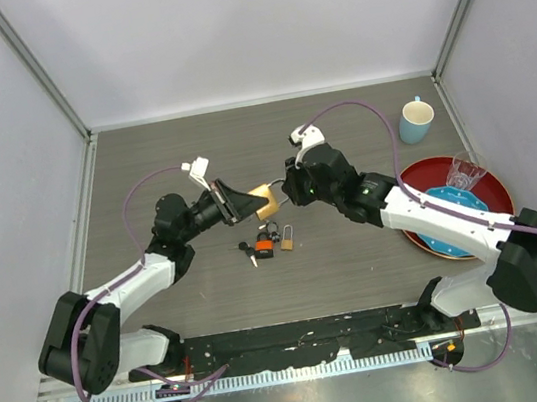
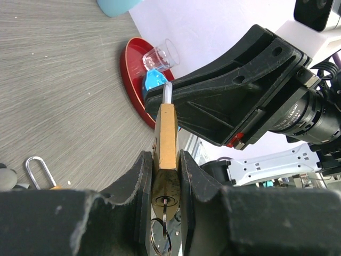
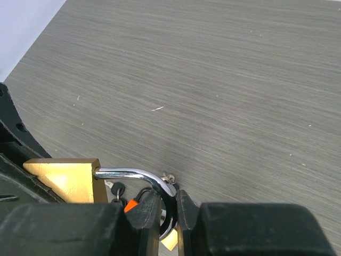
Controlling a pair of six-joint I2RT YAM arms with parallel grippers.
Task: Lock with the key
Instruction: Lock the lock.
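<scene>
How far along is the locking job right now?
Done: the brass padlock is lifted, clamped in the left gripper, with a key in its keyhole. In hand: the right gripper pinches the shackle. Left: pressing the shackle home and turning the key, seemingly.

Padlock body (image 2: 167,133): brushed brass, dull sheen. Shackle (image 3: 130,174): polished chrome, mirror-glossy. Surface (image 3: 213,80): grey wood-grain, matt. Left pincer fingers (image 2: 133,181): black plastic, matt, grainy. Plate (image 2: 130,80): red, glossy. Glass (image 2: 160,53): clear, shiny.

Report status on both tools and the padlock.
Left tool shut on brass rectangular padlock, small metal key in keyhole. Right tool shut on its curved chrome shackle. Small loose padlocks on grey table below, not obstructing.
</scene>
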